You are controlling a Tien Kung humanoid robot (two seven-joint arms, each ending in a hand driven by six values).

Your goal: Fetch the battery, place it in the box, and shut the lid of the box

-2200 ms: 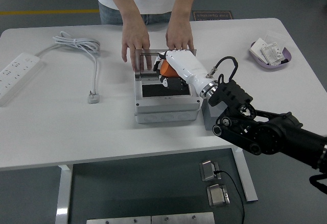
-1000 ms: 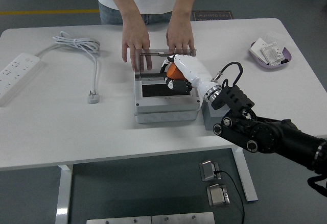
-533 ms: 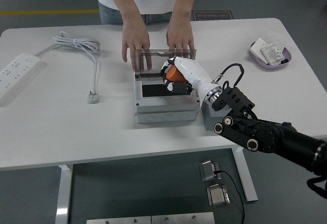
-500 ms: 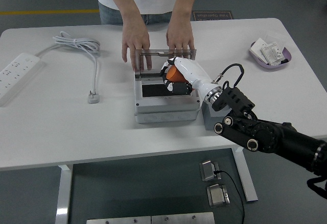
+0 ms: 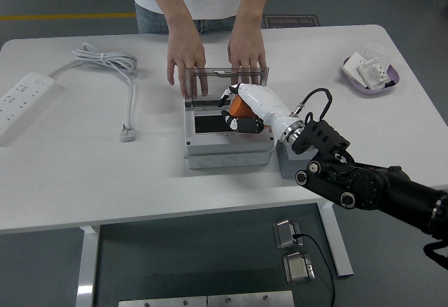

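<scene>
Fingers of the right hand (image 5: 241,111) are loosening around the orange battery (image 5: 243,108), held just over the open grey box (image 5: 227,143) near the middle of the desk (image 5: 105,181). A person's two hands (image 5: 185,59) at the far edge hold the clear lid (image 5: 227,83) upright, walling off the box's far side. Power strip (image 5: 24,104) and cable (image 5: 115,76) lie toward the left edge, a purple dish (image 5: 369,76) near the far right corner, and the near edge is open.

Orange battery (image 5: 241,107) over open grey box (image 5: 227,139).

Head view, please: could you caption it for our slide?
Right hand lowers the orange battery into the grey box while a person's hands hold its lid.
</scene>
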